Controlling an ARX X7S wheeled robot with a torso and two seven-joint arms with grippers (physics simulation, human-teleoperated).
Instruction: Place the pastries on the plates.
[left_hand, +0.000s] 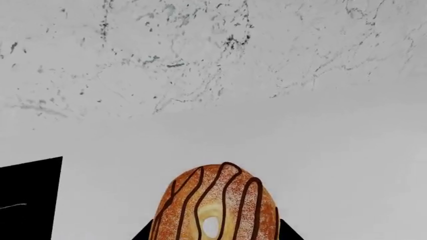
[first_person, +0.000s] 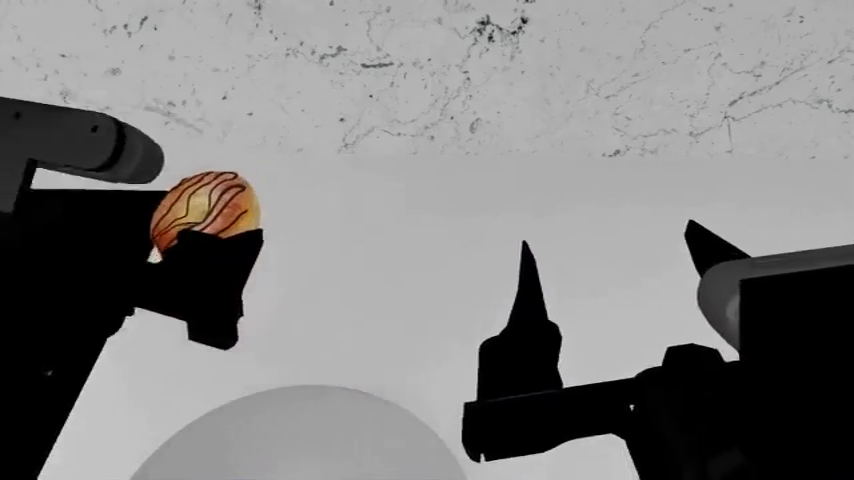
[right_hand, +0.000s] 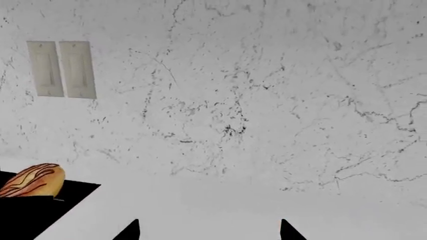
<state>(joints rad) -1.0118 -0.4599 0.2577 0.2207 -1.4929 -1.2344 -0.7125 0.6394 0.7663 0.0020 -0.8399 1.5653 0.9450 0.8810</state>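
The striped bun (first_person: 203, 208) is pinched in the left pincer (first_person: 200, 262), held up above the table (first_person: 400, 270). The right pincer (first_person: 614, 270) stands spread and empty. Carrying seems under way; next the bun likely needs lowering onto the pale plate (first_person: 280, 435) below.

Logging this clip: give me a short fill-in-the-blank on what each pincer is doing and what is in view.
1. The left pincer is shut on the ____ bun.
2. The right pincer is open and holds ____.
3. The plate at the head view's lower edge is pale ____.

Missing words: chocolate-striped; nothing; grey-white
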